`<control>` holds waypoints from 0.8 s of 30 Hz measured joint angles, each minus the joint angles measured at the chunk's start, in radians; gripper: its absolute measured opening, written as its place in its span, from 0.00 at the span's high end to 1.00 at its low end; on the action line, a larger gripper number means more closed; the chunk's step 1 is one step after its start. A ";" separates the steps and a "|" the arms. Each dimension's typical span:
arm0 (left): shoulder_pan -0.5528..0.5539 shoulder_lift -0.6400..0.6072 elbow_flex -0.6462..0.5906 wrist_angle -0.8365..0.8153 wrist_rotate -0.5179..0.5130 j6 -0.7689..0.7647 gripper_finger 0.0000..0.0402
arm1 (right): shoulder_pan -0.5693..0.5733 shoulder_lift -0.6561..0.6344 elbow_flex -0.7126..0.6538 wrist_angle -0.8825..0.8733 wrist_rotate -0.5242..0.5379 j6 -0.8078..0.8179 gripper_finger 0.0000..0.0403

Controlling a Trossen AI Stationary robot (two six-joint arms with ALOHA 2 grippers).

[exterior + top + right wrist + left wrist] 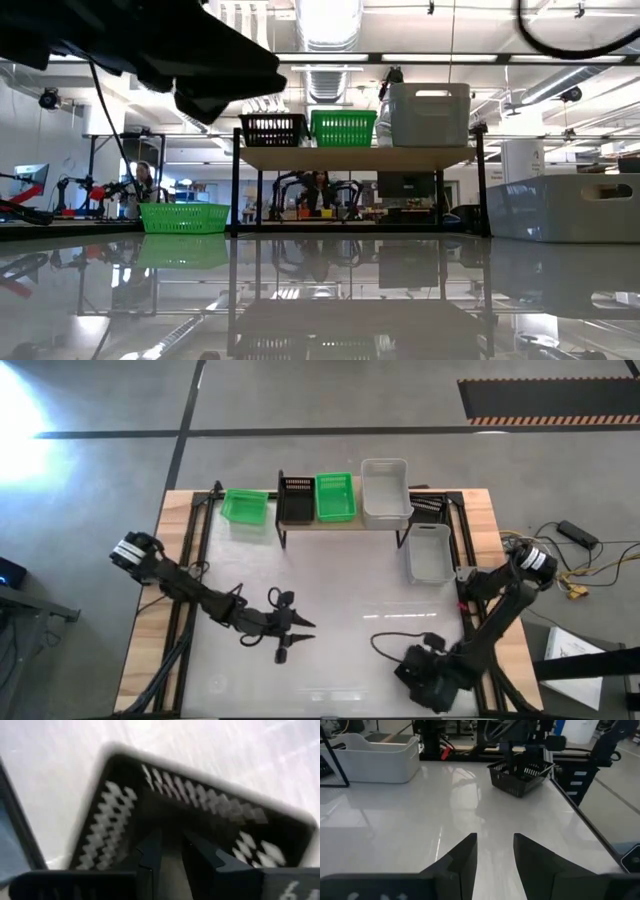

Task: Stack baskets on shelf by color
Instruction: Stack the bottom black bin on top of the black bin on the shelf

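The right claw (170,851) hangs directly over a black basket (190,810), fingers clamped on its near wall; the left claw (285,643), open, waits well apart.

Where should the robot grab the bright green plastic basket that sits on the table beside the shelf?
Pinch the thin top rim, coming straight down from above. The bright green slotted basket stands upright with its open top facing up. The light wood shelf is close on one side, so the wall away from it is probably easiest.

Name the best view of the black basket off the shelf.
Left wrist view: the whole black basket shows. Right wrist sees only its inside; the high view's right arm hides it; low view misses it.
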 joint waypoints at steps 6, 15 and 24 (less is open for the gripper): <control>-0.003 0.010 0.020 0.001 0.000 0.000 0.72 | -0.186 0.024 0.010 0.081 0.039 -0.211 0.84; -0.019 0.001 0.020 -0.011 0.000 0.000 0.72 | -0.472 0.018 0.024 0.380 0.321 -0.563 0.84; -0.036 0.015 0.033 -0.009 0.001 0.000 0.72 | -0.390 -0.130 0.025 0.177 0.310 -0.598 0.84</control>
